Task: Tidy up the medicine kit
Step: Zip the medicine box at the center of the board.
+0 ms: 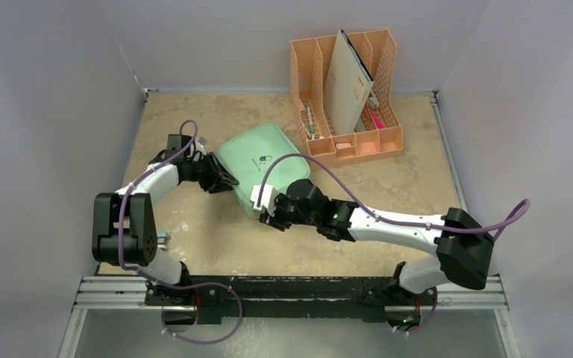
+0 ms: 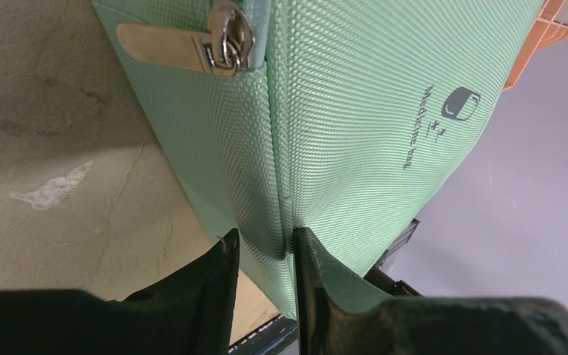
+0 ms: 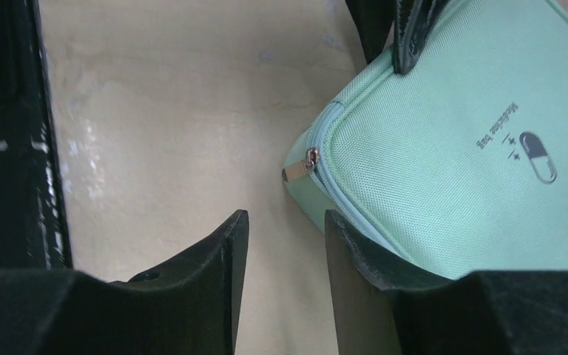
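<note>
With your left gripper [image 2: 266,240] part open around the edge of the medicine kit [image 2: 355,111], which lies on the table [image 1: 216,239] near the peach organizer [image 1: 358,149], and your right gripper [image 3: 285,218] parted and empty just short of the zipper pull [image 3: 299,168], line it up squarely over that tab before closing.

A mint-green zippered fabric medicine kit [image 1: 265,165] is laid at the middle of a beige table [image 1: 216,246]. A peach-orange slotted plastic file organizer [image 1: 358,148] is set beyond it to the right, at the far edge, with a booklet [image 1: 347,86] stood inside.
</note>
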